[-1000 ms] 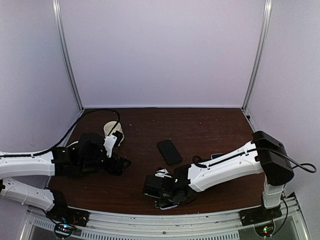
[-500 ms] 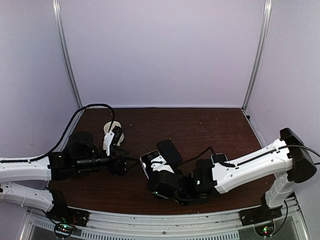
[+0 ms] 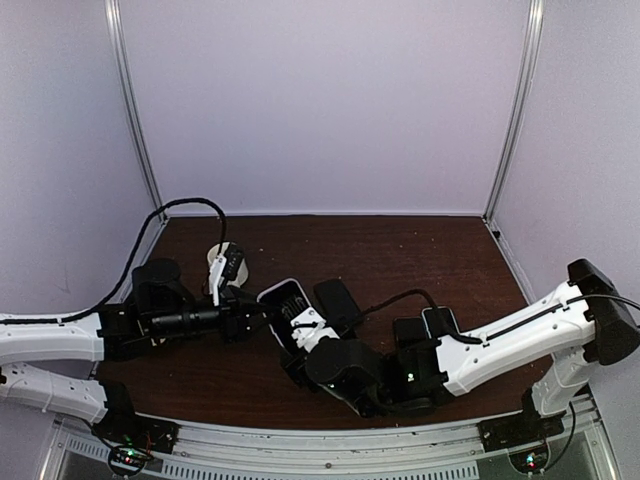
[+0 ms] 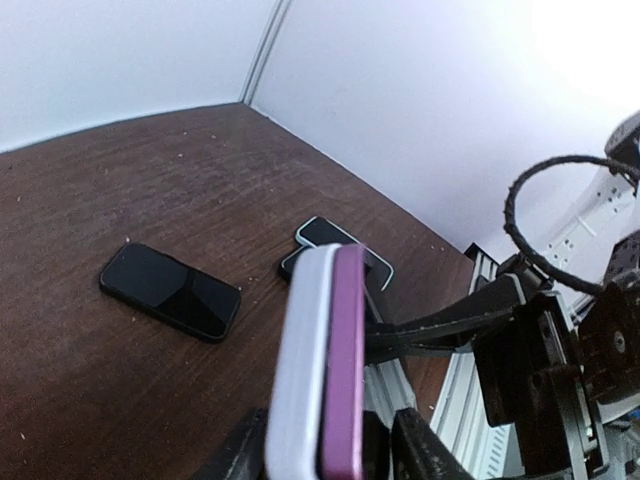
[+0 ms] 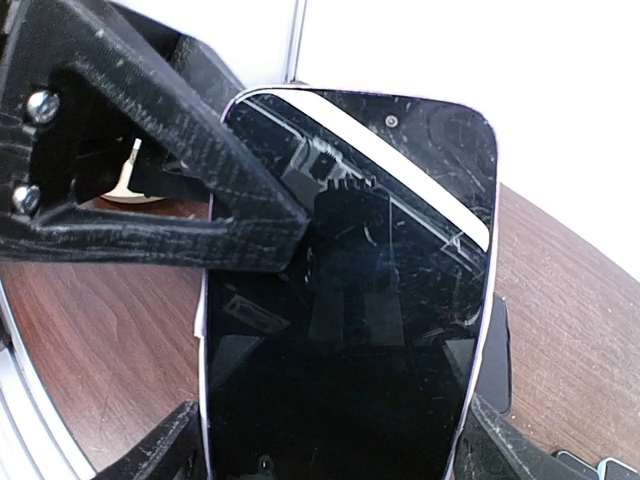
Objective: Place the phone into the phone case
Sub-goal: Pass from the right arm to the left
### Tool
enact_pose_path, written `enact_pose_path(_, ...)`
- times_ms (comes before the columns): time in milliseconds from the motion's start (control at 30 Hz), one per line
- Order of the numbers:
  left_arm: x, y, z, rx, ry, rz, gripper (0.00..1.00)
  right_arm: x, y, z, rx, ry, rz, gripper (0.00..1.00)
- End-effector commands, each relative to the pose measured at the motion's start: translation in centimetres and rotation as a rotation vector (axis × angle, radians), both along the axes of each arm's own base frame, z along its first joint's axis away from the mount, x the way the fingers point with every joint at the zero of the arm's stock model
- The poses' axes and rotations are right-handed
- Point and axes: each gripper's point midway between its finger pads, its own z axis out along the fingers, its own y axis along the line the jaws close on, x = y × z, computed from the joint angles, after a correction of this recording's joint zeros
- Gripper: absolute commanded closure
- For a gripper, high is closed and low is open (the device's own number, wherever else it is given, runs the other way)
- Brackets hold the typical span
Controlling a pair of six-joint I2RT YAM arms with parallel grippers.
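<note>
Two layers, purple phone against white phone case, clamped between right fingers; left fingers flank them, contact unclear; seating apparently unfinished.

Purple phone stands upright, edge-on, flush against a white case.

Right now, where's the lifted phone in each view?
Top external: lifted phone, left of centre, raised off the table.
Left wrist: seen edge-on, bottom centre.
Right wrist: its dark screen fills most of the frame.
Shared landmark: the brown table.
</note>
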Motion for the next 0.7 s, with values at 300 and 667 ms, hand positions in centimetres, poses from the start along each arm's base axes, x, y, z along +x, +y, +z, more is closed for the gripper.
enact_pose_path(300, -1.8, -2.1, 3.0, -0.110, -0.048, -0.158, 1.00, 0.0, -0.8, 3.3, 0.094, -0.057, -0.012, 0.76)
enact_pose_path(667, -3.8, -2.4, 2.5, 0.015, -0.164, -0.265, 1.00, -3.3, -3.3, 1.8, 0.034, 0.097, 0.358, 0.01)
